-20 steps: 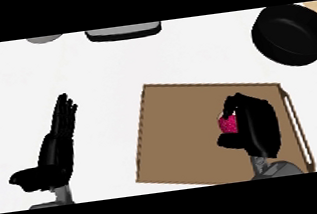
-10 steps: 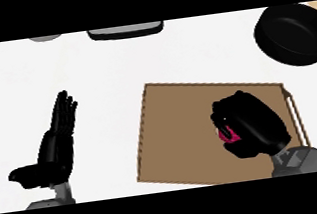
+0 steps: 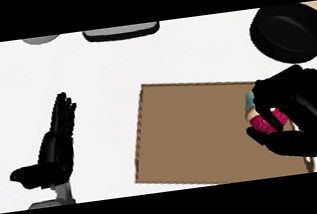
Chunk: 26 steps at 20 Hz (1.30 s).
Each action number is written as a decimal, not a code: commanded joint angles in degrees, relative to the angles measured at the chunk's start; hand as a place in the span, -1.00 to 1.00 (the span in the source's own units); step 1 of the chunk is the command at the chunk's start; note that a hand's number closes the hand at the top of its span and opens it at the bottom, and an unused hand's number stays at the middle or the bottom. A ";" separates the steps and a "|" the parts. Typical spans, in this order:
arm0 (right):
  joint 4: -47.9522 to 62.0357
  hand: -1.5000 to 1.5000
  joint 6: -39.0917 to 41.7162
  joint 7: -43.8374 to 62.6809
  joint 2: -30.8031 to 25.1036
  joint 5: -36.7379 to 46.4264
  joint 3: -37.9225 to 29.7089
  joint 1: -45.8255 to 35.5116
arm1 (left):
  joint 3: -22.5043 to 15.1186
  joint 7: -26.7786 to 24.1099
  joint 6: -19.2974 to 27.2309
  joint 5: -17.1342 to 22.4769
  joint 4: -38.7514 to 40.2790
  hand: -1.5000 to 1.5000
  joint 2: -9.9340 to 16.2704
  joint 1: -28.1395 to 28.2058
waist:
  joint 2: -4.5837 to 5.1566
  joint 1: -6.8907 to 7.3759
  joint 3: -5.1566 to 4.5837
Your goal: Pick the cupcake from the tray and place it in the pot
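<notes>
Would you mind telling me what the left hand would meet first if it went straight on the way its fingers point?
The left hand points up the bare counter; its way looks free nearly to the far edge, where the grey object might be first, though depth is unclear.

tray: matt brown, cardboard-like | pot: matt black

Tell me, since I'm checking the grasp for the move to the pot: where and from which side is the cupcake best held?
Probably around its sides, coming from above. The cupcake is held up above the right edge of the flat tray, and the right robot hand already curls round it, pink showing between fingers and thumb. The pot lies beyond it. The left robot hand rests open on the counter.
</notes>
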 commanded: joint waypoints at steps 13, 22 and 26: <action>17.20 1.00 1.74 5.96 -2.66 0.53 -16.80 -17.85 | -0.77 0.34 -1.14 -0.64 -2.69 0.00 0.03 2.35 | 0.20 0.92 0.01; 50.05 1.00 -8.41 -12.84 -10.69 0.85 -25.14 -27.41 | 0.93 2.07 -1.00 -0.22 0.18 0.00 0.07 -2.57 | 0.47 1.27 0.05; 64.67 1.00 -11.24 -18.73 -13.73 2.23 -26.27 -32.68 | -0.47 2.14 -0.52 -1.76 -2.83 0.00 0.09 -1.27 | 0.61 1.94 0.08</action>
